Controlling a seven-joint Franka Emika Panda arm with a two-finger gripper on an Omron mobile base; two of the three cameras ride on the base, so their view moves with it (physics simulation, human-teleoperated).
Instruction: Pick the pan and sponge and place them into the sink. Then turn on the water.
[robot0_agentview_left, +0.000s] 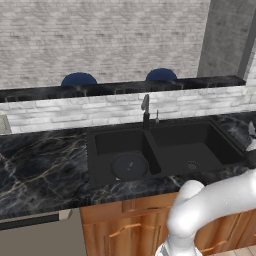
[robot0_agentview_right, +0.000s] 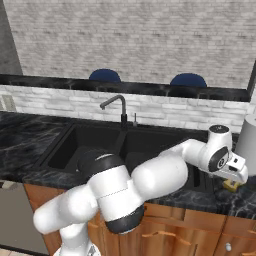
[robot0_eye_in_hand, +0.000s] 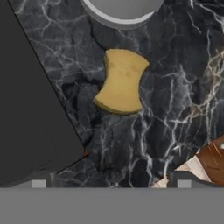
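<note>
The dark round pan (robot0_agentview_left: 129, 166) lies flat in the left basin of the black sink (robot0_agentview_left: 210, 131). The yellow sponge (robot0_eye_in_hand: 121, 81) rests on the black marble counter to the right of the sink (robot0_agentview_right: 60, 150), apart from its rim (robot0_eye_in_hand: 52, 109). My gripper (robot0_eye_in_hand: 111, 181) hangs above the sponge (robot0_agentview_right: 230, 186), open, with nothing between its fingertips (robot0_eye_in_hand: 38, 180). From the right base camera the gripper (robot0_agentview_right: 234, 176) points down at the counter's front right. The slim faucet (robot0_agentview_left: 145, 110) stands behind the divider, and no water is in view at its spout.
A grey cylinder (robot0_agentview_right: 247, 137) stands on the counter just beyond the sponge, its round base (robot0_eye_in_hand: 120, 11) close to it. The counter's front edge and wooden cabinets (robot0_eye_in_hand: 210, 162) lie near the gripper. A raised brick ledge (robot0_agentview_left: 125, 107) backs the sink.
</note>
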